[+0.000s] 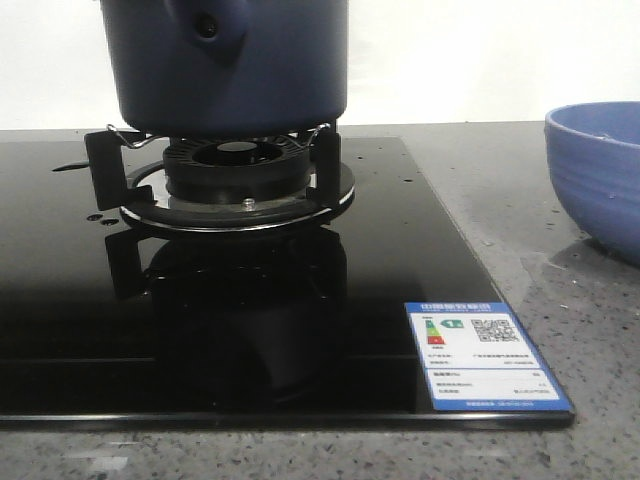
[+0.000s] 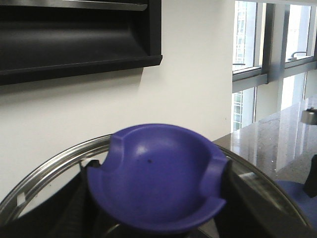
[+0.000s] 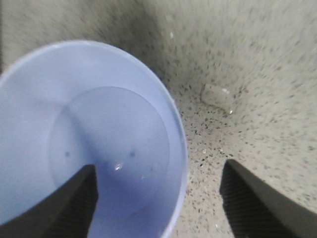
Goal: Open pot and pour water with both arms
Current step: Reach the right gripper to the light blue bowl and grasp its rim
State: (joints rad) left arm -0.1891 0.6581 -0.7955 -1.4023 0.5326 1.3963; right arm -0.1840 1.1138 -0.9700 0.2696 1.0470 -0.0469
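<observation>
The dark navy pot point(image 1: 230, 70) stands on the gas burner point(image 1: 235, 170), its handle stub point(image 1: 208, 27) facing the camera; its top is cut off by the frame. Neither gripper shows in the front view. My left gripper point(image 2: 158, 201) is shut on the blue knob point(image 2: 158, 168) of a glass lid with a steel rim point(image 2: 44, 168). The pot does not show in the left wrist view. My right gripper point(image 3: 161, 198) is open astride the rim of the light blue bowl point(image 3: 89, 134), one finger point(image 3: 79, 203) inside and the other point(image 3: 252, 203) over the counter.
The black glass hob point(image 1: 80, 320) carries a blue energy label point(image 1: 485, 355) at its front right corner. The light blue ribbed bowl point(image 1: 600, 170) stands on the speckled grey counter point(image 1: 560, 270) to the right of the hob. A white wall is behind.
</observation>
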